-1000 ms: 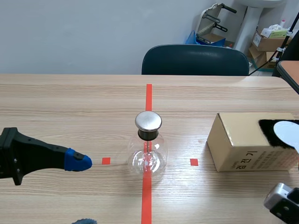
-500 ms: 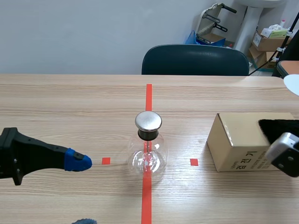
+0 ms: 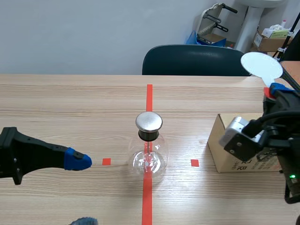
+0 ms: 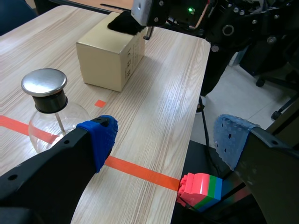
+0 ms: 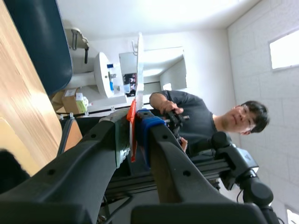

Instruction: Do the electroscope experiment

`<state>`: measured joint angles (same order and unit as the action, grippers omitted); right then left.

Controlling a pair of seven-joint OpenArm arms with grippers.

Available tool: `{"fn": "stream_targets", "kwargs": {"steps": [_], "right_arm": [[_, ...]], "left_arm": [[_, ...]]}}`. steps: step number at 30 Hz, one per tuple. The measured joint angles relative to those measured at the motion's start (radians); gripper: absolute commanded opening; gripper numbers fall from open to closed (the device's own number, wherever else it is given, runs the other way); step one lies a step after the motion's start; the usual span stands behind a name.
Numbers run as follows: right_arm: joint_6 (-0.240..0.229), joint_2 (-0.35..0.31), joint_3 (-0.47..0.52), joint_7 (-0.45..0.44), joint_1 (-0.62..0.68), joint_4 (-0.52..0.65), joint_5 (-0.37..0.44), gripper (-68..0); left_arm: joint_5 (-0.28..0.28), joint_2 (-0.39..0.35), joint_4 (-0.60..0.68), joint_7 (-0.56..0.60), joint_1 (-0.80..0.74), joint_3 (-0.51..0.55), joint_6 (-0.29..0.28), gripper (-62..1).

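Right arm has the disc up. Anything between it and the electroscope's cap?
Nothing visible. The disc, in the right gripper, hangs above the cardboard box, which stands apart from the electroscope cap.

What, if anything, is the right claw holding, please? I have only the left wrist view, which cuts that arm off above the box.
Observer: The right claw is shut on the red handle of a white disc.
Operator: Thank you. Where is that disc relative to the electroscope?
Observer: It is held high on the cardboard box side, well to the right of the electroscope and clear of its metal cap.
Operator: Is anyone seated across the table?
Observer: No, the dark chair there has nobody in it.
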<state>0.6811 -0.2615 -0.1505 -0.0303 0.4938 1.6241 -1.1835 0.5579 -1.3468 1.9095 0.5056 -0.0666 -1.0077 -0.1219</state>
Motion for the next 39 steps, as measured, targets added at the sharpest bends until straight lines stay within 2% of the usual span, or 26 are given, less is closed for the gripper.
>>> {"fn": "stream_targets", "kwargs": {"steps": [4, 10, 12, 15, 18, 20, 23, 26, 29, 39], "right_arm": [[0.007, -0.035, -0.098, 0.111, 0.0, 0.0, -0.042, -66.4], [0.007, -0.049, -0.192, 0.216, 0.0, 0.0, -0.094, -66.4], [0.007, -0.049, -0.221, 0.245, 0.0, 0.0, -0.112, -66.4], [0.007, -0.049, -0.263, 0.274, 0.0, 0.0, -0.142, -66.4], [0.007, -0.049, -0.297, 0.309, -0.001, -0.001, -0.179, -66.4], [0.007, -0.049, -0.32, 0.346, -0.009, -0.002, -0.186, -66.4], [0.007, -0.048, -0.343, 0.372, -0.03, -0.014, -0.224, -66.4], [0.007, -0.049, -0.364, 0.393, -0.052, -0.043, -0.224, -66.5], [0.007, -0.049, -0.377, 0.406, -0.063, -0.081, -0.235, -66.4], [0.015, -0.049, -0.414, 0.394, -0.103, -0.148, -0.234, -66.5]], "left_arm": [[0.0, 0.0, 0.0, 0.0, 0.0, 0.0, 0.014, -15.7], [0.0, 0.021, 0.0, -0.024, 0.0, 0.0, 0.013, -16.4], [0.0, 0.03, 0.0, -0.033, 0.0, 0.0, 0.018, -22.2], [0.0, 0.055, -0.003, -0.084, 0.0, 0.0, 0.068, -37.5], [-0.009, 0.119, -0.026, -0.153, 0.0, 0.0, 0.092, -52.0], [-0.035, 0.173, -0.053, -0.204, 0.0, 0.0, 0.124, -56.5], [-0.078, 0.251, -0.111, -0.246, 0.0, 0.0, 0.147, -56.9], [-0.115, 0.322, -0.18, -0.25, 0.0, 0.0, 0.159, -56.9], [-0.132, 0.386, -0.246, -0.255, 0.0, 0.0, 0.167, -56.9], [-0.132, 0.537, -0.432, -0.255, 0.043, 0.0, 0.19, -56.9]]}}
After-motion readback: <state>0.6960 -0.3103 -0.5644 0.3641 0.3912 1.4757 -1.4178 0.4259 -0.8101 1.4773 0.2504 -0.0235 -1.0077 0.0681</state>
